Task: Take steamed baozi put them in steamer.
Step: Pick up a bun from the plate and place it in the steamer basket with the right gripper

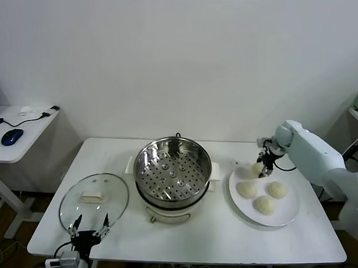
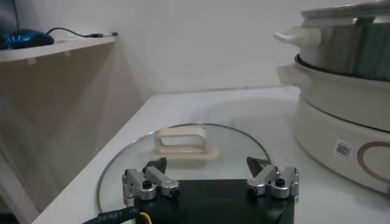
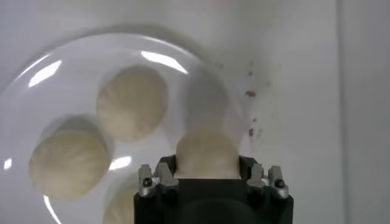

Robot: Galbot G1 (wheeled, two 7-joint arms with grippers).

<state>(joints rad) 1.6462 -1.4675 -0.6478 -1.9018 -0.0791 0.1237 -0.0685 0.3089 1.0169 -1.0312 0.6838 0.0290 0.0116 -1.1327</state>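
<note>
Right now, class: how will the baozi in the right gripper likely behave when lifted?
The baozi looks like soft dough, so the closed right gripper may dent it. Its small size suggests lightness. Its domed shape could roll if dropped on the plate.

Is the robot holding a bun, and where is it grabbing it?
Yes. The right gripper is shut on one baozi at the plate's back edge, its fingers pinching opposite sides. The left gripper, above the lid, holds nothing.

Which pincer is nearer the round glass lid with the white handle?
Left. The left pincer hangs open at the lid's near edge; the right pincer is across the table, shut on a cream-white bun at the white plate.
</note>
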